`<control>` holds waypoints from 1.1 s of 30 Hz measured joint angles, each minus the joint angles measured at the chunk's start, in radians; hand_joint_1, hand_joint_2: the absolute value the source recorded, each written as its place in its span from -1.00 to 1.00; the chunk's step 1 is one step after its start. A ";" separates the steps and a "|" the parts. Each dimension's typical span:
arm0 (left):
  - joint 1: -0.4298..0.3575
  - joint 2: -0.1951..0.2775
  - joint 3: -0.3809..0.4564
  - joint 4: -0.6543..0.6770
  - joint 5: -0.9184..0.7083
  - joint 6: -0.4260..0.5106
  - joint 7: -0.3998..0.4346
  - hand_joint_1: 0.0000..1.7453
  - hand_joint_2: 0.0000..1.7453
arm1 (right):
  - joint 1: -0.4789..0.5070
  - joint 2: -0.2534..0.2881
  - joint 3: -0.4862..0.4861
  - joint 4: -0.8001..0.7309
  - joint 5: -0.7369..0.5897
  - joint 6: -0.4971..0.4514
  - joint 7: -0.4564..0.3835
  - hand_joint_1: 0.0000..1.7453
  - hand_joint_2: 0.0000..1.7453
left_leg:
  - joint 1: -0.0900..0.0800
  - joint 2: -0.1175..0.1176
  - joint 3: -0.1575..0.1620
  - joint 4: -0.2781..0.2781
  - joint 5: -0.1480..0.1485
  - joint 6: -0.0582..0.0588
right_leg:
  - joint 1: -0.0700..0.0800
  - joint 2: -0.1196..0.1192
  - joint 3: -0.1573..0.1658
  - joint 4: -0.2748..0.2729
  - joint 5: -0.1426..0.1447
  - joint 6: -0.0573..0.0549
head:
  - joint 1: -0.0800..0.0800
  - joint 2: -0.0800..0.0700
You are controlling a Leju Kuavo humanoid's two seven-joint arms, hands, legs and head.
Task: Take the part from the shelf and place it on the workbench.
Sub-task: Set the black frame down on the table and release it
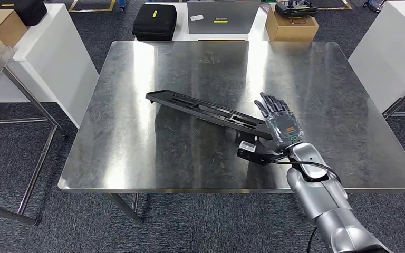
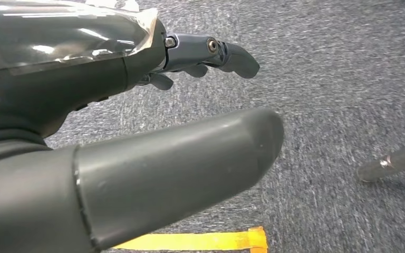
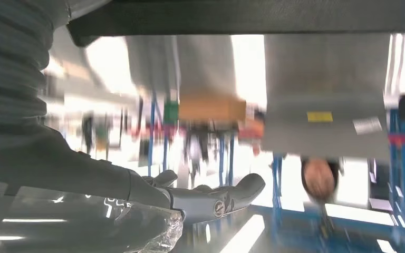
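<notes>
Grey carpet runs under a brushed steel workbench [image 1: 137, 158], with white tables around it. At twelve o'clock beyond the bench sit a black zip case [image 1: 155, 21], a closed grey laptop [image 1: 223, 16] and a cardboard box [image 1: 291, 26].

The part [image 1: 205, 109], a long, flat black plastic piece, is over the middle of the bench, running from about ten o'clock down toward four o'clock. The right hand [image 1: 280, 120] is at its four o'clock end, palm down with fingers stretched flat and apart, over or right by that end; I cannot tell whether it touches.

The left hand [image 2: 137, 132] hangs over the carpet near a strip of yellow floor tape [image 2: 200, 241], its fingers [image 2: 227, 52] straight and holding nothing.
</notes>
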 joint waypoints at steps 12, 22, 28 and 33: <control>0.001 -0.002 0.025 0.000 0.008 -0.004 -0.001 -1.00 -1.00 | 0.035 -0.135 0.012 -0.172 -0.298 0.253 -0.043 -1.00 1.00 | -0.001 0.001 -0.001 0.000 0.000 0.000 | 0.000 0.000 -0.001 0.000 0.000 0.000 | 0.000 0.000; 0.001 -0.004 0.033 0.000 0.011 0.000 0.006 -1.00 -1.00 | 0.010 -0.196 0.022 -0.219 -0.392 0.340 -0.048 -1.00 1.00 | -0.001 0.001 -0.001 0.000 0.000 0.000 | 0.000 0.000 0.000 0.000 0.000 0.000 | 0.000 0.000; 0.001 -0.004 0.037 0.000 0.015 0.000 0.007 -1.00 -1.00 | -0.044 -0.250 0.035 -0.226 -0.566 0.510 -0.059 -1.00 1.00 | -0.001 0.000 -0.001 0.000 0.000 0.000 | 0.000 0.000 0.000 0.000 0.000 0.000 | 0.000 0.000; 0.001 -0.004 0.045 0.000 0.015 -0.003 0.007 -1.00 -1.00 | -0.078 -0.295 0.038 -0.230 -0.699 0.598 -0.066 -1.00 1.00 | -0.001 0.000 -0.001 0.000 0.000 0.001 | 0.000 0.000 0.000 0.000 0.000 0.000 | 0.000 0.000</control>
